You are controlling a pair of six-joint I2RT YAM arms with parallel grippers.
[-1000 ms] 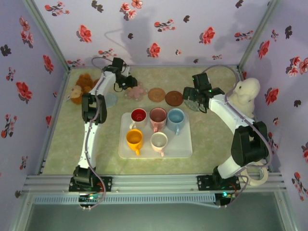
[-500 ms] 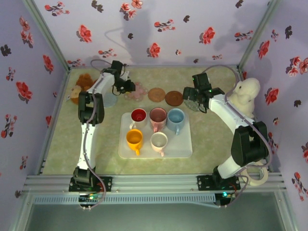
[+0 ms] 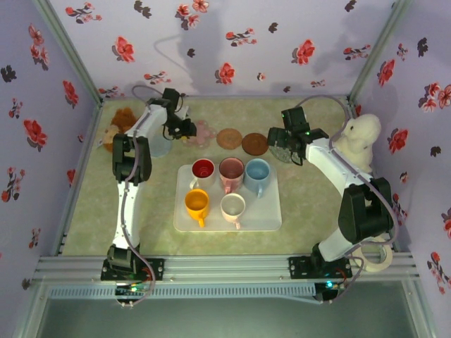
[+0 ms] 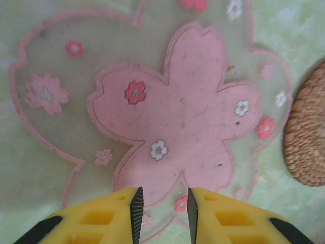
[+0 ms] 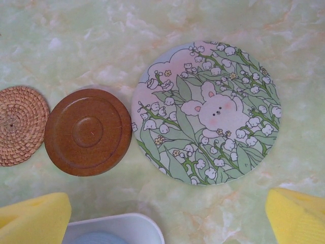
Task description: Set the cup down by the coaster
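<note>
**Both sets of fingers over the coaster row; all cups on the tray**

Left fingers (image 4: 136, 212): we note a narrow gap between the two black pads, with nothing in it. They hang above the near edge of the pink flower coaster (image 4: 177, 117). It lies flat on the counter (image 4: 304, 40) and spreads out ahead of the tips. To the right of these fingers, the woven coaster (image 4: 307, 134) lies just beside the flower coaster's clear rim.

Right fingers (image 5: 35, 221): spread wide, holding nothing. The bunny-print coaster (image 5: 205, 112) lies flat ahead of them, between the two tips. Ahead of the left-hand tip sits the brown wooden coaster (image 5: 89, 132), just beside the bunny one; we cannot tell whether the two touch. The woven coaster is next along, further left. Close behind these fingers we see a corner of the white tray (image 5: 117, 221) and the rim of the blue cup (image 5: 101, 239).

Cups: all five stand upright on the tray, behind both sets of fingers, and none is gripped.
- Row nearer the fingers: red cup (image 3: 203, 169), pink cup (image 3: 231, 169), then the blue cup.
- Row farther back: orange cup (image 3: 197, 203) and cream cup (image 3: 232, 205).

Other items: a brown plush (image 3: 120, 127) sits left of the left fingers. A white plush (image 3: 359, 137) sits right of the right fingers.
</note>
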